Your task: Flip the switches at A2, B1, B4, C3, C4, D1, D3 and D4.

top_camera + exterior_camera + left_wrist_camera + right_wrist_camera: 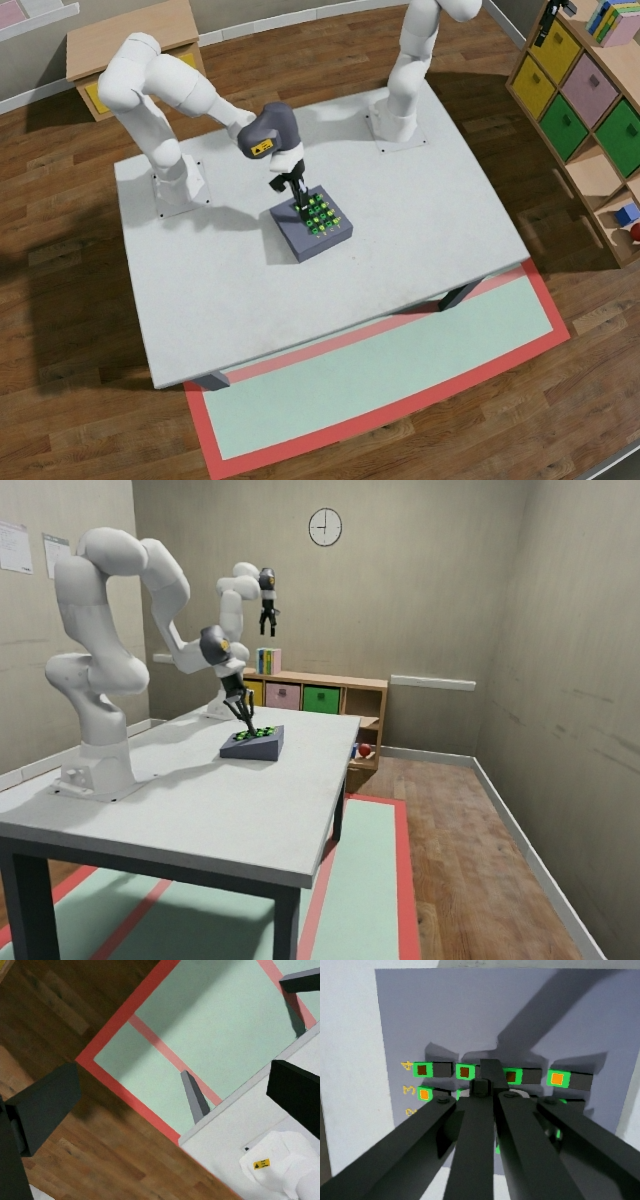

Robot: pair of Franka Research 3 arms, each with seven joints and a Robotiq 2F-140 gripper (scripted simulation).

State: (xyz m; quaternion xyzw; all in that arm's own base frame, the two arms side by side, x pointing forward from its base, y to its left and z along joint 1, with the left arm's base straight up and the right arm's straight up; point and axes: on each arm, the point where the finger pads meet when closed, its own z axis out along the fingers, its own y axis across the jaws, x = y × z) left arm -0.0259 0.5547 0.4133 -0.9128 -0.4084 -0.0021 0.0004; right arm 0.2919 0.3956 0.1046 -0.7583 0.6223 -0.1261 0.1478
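We see a table [413,206] [232,800] with a flat, light grey top and dark legs. One panel [289,219] [250,749] [450,1010], a dark slate block with a sloped upper face, rests directly on the top. In the top view, we locate the panel near the middle of the surface, turned at an angle. We observe two arm bases [178,188] [105,766], mounted on thin plates along one long edge, well apart. The panel sits apart from both plates.
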